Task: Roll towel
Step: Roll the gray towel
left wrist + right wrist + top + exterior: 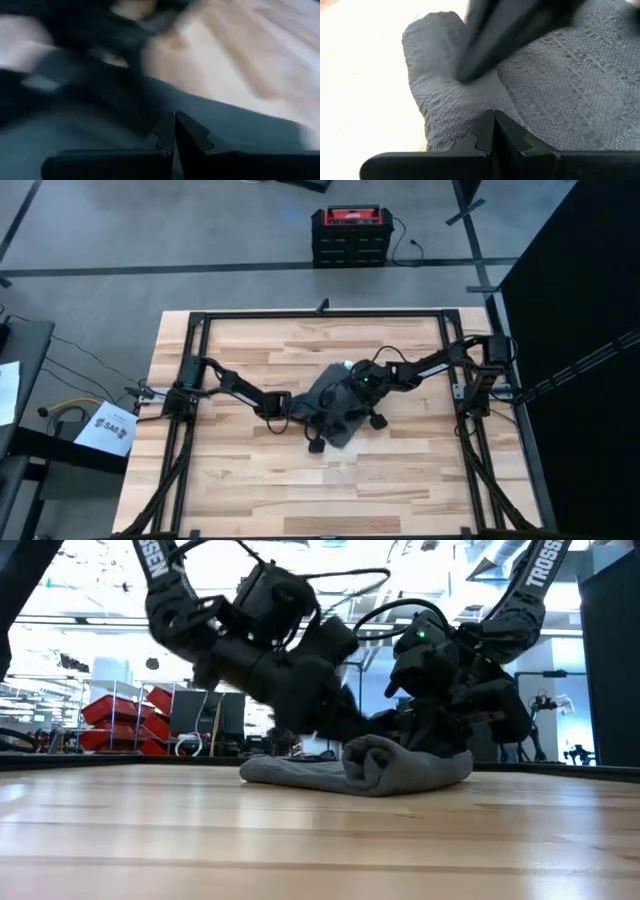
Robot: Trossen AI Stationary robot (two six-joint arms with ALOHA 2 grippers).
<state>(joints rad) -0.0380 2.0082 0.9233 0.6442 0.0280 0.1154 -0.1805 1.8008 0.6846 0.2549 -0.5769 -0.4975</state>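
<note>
Left gripper [316, 442] jaws clenched, low over the towel [370, 768] mid-tabletop [250, 480]. Right gripper [376, 420] likewise pressed shut just beside it. Towel partly rolled, flat tail trailing left in the low view. Risk: neither pinches cloth, so the roll may spring open. Readable: "TROSSEN" on the right arm [528, 580].

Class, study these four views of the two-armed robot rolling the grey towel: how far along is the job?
Done: one end of the towel is already curled into a roll, seen from table height. In hand: the left gripper and right gripper are both down at the cloth, fingers together. Left: a flat flap is not yet wound in, so rolling looks unfinished.
</note>
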